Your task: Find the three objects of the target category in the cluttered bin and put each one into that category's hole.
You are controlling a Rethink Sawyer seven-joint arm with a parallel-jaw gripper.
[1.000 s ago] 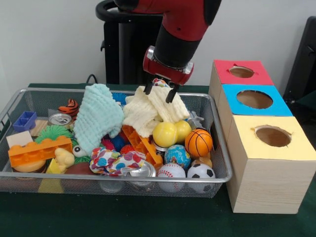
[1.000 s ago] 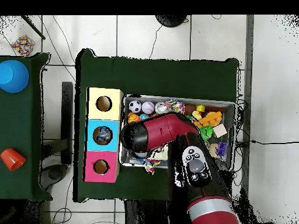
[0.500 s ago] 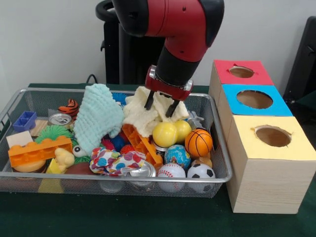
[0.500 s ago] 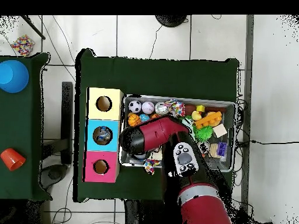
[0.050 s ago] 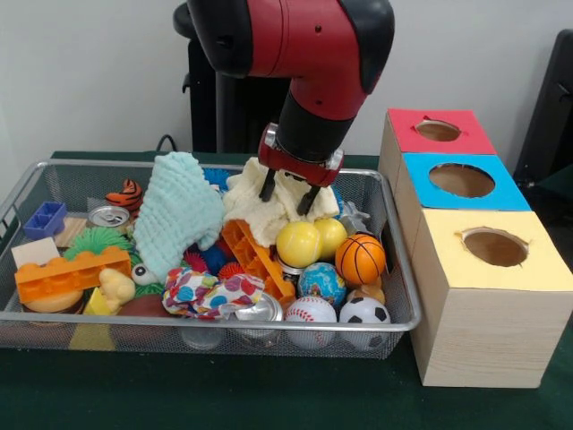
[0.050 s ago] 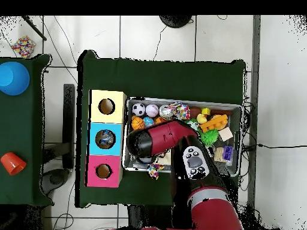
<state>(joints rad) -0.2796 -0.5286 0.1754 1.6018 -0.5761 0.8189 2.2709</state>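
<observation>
My gripper (image 5: 286, 194) is down in the wire bin (image 5: 400, 269), at its back middle. Its two black fingers (image 5: 267, 186) are open around a bunched pale yellow cloth (image 5: 260, 215), which rises between them. A mint green cloth (image 5: 177, 210) is draped over toys to the left. A patterned cloth (image 5: 210, 291) lies at the bin's front. Three boxes stand in a row to the right, with a red hole (image 5: 438, 131), a blue hole (image 5: 462, 180) and a yellow hole (image 5: 494, 247). In the overhead view the arm (image 6: 159, 139) hides the gripper and the yellow cloth.
Balls crowd the bin's right front: yellow ball (image 5: 298, 244), basketball (image 5: 360, 258), baseball (image 5: 310, 313), soccer ball (image 5: 364, 313). An orange brick (image 5: 72, 271) and a can (image 5: 109, 216) lie on the left. The boxes (image 6: 105, 138) touch the bin's side.
The gripper came down onto the pale yellow cloth and its fingers stayed open. The cloth stayed bunched between them. The arm's upper part swung lower into view.
</observation>
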